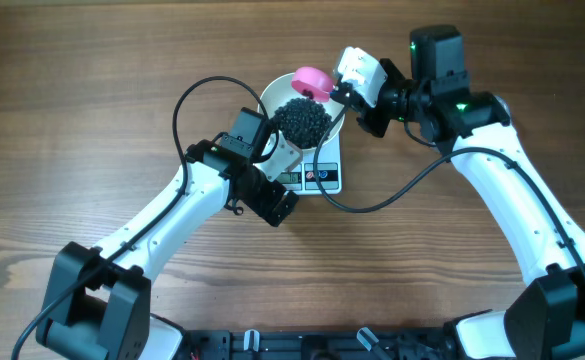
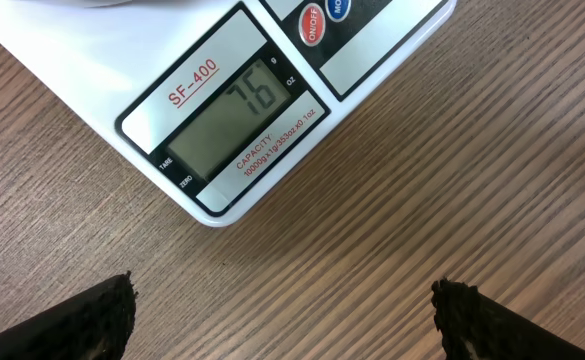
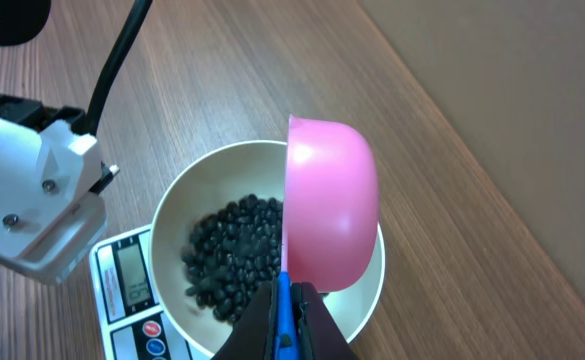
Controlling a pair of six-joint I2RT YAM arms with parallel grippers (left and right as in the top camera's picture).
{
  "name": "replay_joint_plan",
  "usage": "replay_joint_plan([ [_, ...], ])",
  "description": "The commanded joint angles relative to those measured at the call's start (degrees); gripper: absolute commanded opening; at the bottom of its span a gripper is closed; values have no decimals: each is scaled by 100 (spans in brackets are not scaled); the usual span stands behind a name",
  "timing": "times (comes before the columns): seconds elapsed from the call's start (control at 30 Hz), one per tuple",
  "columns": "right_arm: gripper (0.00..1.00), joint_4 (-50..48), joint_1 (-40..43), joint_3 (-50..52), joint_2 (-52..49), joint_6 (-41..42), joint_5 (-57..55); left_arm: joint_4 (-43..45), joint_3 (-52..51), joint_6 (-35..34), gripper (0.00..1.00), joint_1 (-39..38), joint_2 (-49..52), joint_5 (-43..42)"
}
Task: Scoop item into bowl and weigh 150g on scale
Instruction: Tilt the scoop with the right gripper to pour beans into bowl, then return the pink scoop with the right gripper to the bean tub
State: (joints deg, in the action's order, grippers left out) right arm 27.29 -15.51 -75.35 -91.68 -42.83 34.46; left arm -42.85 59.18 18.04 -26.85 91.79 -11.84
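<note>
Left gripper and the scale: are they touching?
Apart. The left wrist view shows the open left gripper with bare table between it and the scale.

Cut off, covered
The scale (image 2: 252, 90) runs off the top edge beyond the left fingers (image 2: 82, 325); ahead of the right fingers (image 3: 322, 332) the pink scoop (image 3: 332, 205) hides part of the bowl (image 3: 177, 200).
</note>
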Motion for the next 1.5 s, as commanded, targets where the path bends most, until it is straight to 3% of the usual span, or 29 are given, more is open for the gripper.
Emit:
replay_joint_plan([
  [0.0,4,59,-17,-48,114,-219,-15,2,-37,-35,100,-4,-61,-50],
  [0.47,4,168,-20,-48,11,-590,-302,2,-37,-35,100,-4,-61,-50],
  [0.77,4,-15,-17,-46,-4,-94,-691,2,-37,-35,100,-4,-61,-50],
  [0.8,4,114,-17,-46,-4,-531,-334,2,-37,-35,100,-4,-61,-50],
  [1.0,4,-365,55,-48,-11,1611,-1661,2,-37,-35,100,-4,-61,-50],
  [1.13,4,-323,931,-55,129,2658,-1674,4,-37,-35,100,-4,-61,-50],
  [1.3,4,422,1908,-52,133,2634,-1598,2,-37,-35,100,-4,-61,-50],
  [1.47,4,1019,2522,-37,101,2634,-2291,2,-37,-35,100,-4,-61,-50],
])
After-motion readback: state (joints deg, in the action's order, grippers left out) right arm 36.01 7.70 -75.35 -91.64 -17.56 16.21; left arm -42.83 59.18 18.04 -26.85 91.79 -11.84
